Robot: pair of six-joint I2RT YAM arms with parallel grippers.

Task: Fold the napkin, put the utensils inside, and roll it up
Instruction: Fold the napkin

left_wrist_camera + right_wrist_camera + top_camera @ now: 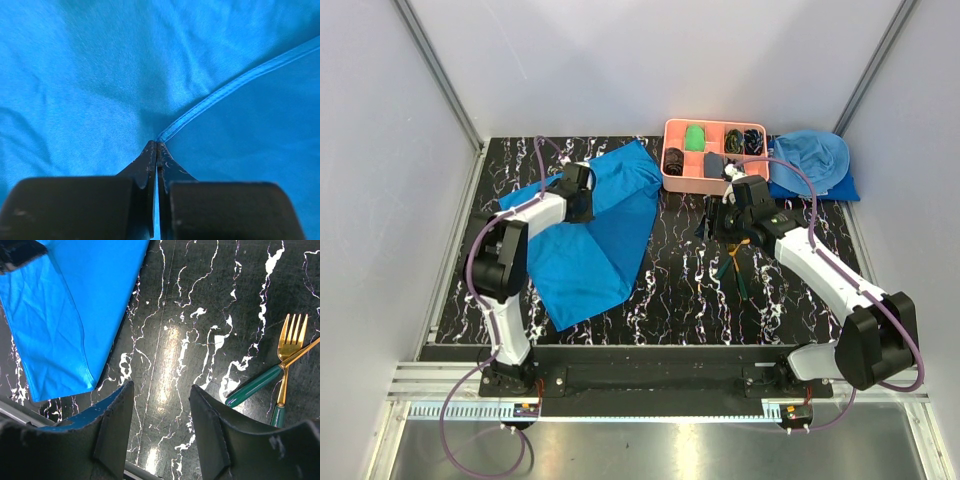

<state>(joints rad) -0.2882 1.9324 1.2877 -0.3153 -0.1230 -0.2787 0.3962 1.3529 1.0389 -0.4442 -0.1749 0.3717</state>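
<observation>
The royal-blue napkin (590, 240) lies partly folded on the left of the black marble table and fills the left wrist view (90, 75). My left gripper (582, 197) is shut on the napkin's hemmed edge (225, 90), its tips (156, 145) pressed together with cloth between them. The fork (292, 337) and a second gold-shafted utensil cross on the table, their green handles (255, 386) showing; they also show in the top view (735, 265). My right gripper (161, 387) is open and empty over bare table, between the napkin (75, 315) and the utensils.
A pink compartment tray (672, 181) with small items stands at the back centre. A sky-blue cloth heap (810, 160) lies at the back right. White walls close in the table on three sides. A metal rail runs along the near edge.
</observation>
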